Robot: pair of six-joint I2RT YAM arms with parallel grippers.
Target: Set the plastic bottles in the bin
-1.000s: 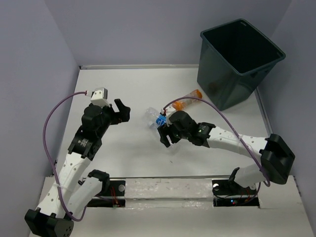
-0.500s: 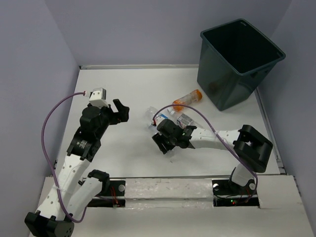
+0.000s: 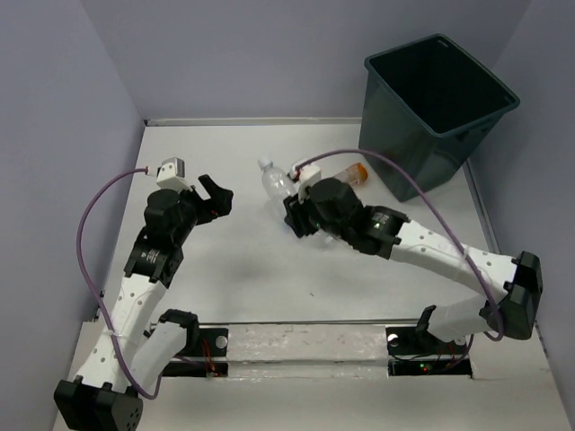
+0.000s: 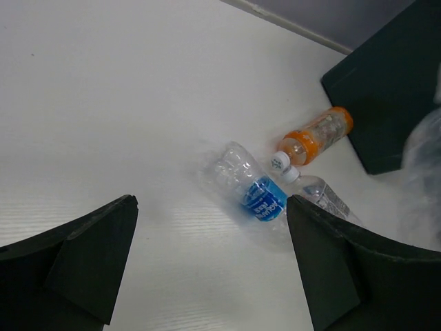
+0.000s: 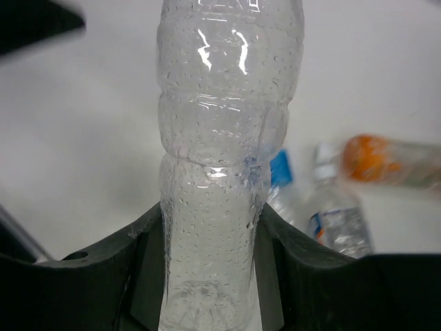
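My right gripper [image 3: 295, 214] is shut on a clear plastic bottle [image 3: 274, 184] and holds it off the table, white cap pointing to the far left. In the right wrist view the bottle [image 5: 220, 172] is pinched near its base between the fingers of the right gripper [image 5: 210, 276]. On the table lie a blue-labelled bottle [image 4: 255, 189], another clear bottle [image 4: 329, 201] and an orange bottle [image 4: 317, 134], close together. The orange bottle [image 3: 352, 172] lies just left of the bin [image 3: 431, 108]. My left gripper [image 3: 216, 196] is open and empty, left of the bottles.
The dark bin [image 4: 386, 89] stands at the far right corner, open side up. Grey walls close the table at the back and on both sides. A purple cable [image 3: 90, 224] loops off the left arm.
My right gripper has shut on the clear bottle and lifted it up and away from the table. The left arm has stayed about where it was.
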